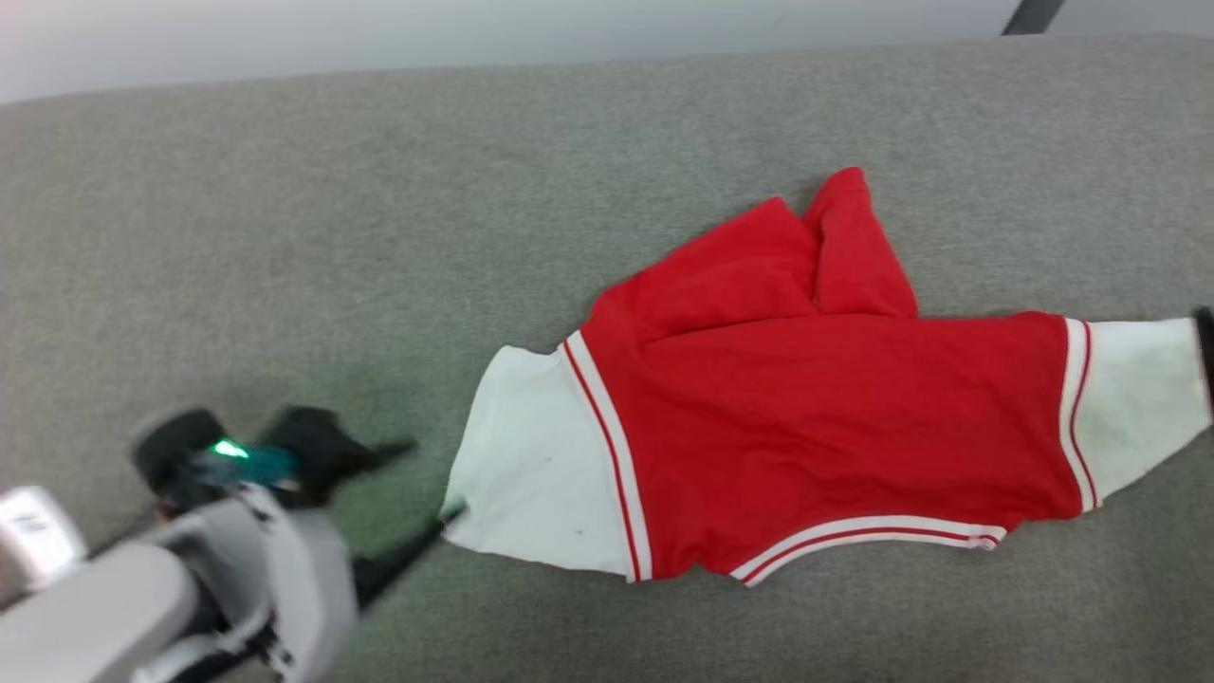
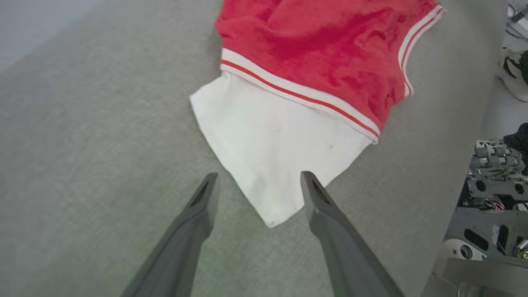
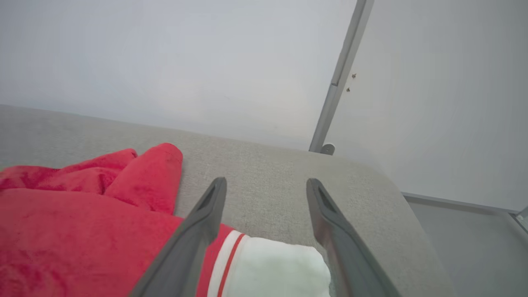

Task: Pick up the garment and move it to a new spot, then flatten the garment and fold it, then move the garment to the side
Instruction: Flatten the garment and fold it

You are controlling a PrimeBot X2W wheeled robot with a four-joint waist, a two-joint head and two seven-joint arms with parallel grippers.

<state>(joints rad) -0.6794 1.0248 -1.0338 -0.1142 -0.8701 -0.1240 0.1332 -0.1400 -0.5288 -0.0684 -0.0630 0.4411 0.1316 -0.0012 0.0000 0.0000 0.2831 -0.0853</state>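
Garment (image 1: 806, 417) lies across centre-right of head view on the grey pad (image 1: 285, 237). Red body in the middle, white sleeves out to either side, striped trim along its bottom edge. Not flat yet imo: a flap (image 1: 854, 247) is doubled over at upper centre, w/ a ridge across the red below it.

Left gripper (image 1: 432, 481) is at lower left of head view, jaws wide apart, holding nothing. In L wrist view the corner of the left sleeve (image 2: 268, 148) sits between its fingers. Right gripper (image 3: 266, 181) jaws are also apart and empty, straddling the right sleeve (image 3: 272, 268) at the bottom of R wrist view. Can't tell if the tips touch cloth.

I read the step as flatten. I'd go low, pinch each cuff edge and pull both sides out evenly so the body doesn't skew. Then take the flap's far corner and draw it toward top of frame. Fabric looks soft and will prob stretch and cling to the pad, so light pull w/ a slight lift.

Around: pale wall (image 1: 379, 38) along top of head view, grey post (image 3: 338, 74) upper right of R wrist view, well apart. The pad's corner drops to floor (image 3: 462, 231) near the right sleeve, so I'd avoid dragging cloth over it. Robot base hardware (image 2: 491, 194) at right edge of L wrist view, off the pad.
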